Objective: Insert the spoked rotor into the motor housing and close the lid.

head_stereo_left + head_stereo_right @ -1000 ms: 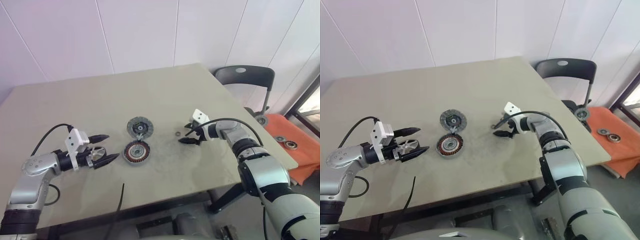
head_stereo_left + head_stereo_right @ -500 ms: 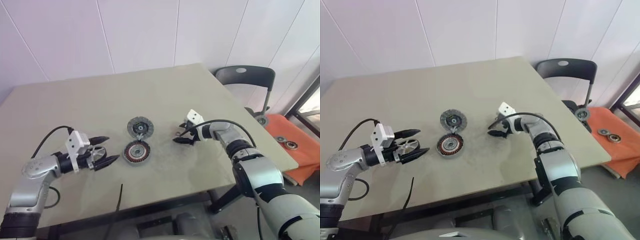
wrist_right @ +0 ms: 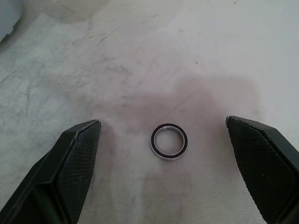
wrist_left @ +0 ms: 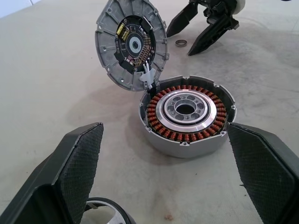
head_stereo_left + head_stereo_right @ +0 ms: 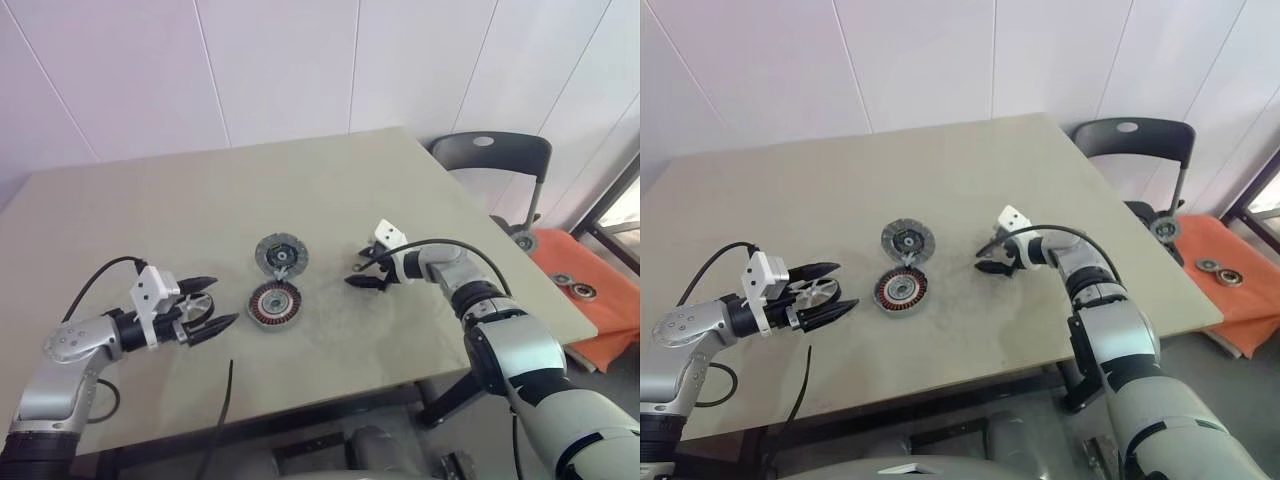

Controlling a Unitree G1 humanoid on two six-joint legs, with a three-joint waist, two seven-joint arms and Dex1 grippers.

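Fingers of both grippers stand spread wide with nothing clamped in them. On the table (image 5: pixel 330 190) the left gripper (image 5: pixel 205 302) hovers low at about nine o'clock from the motor housing (image 5: pixel 274 301), and the spoked rotor (image 5: pixel 818 291) sits just beside its fingers, between them as far as I can tell; whether a finger touches it I cannot say. The left wrist view shows the housing's copper windings and silver hub bare, so the rotor is not yet in. The lid (image 5: pixel 281 255) lies at twelve o'clock from the housing, its edge against the housing's rim, inner face up. The right gripper (image 5: pixel 365 277), at about three o'clock from the lid, has its fingertips straddling a small metal ring (image 3: pixel 169 141). By my reading neither step is done: rotor to be gripped and seated, then the lid closed.
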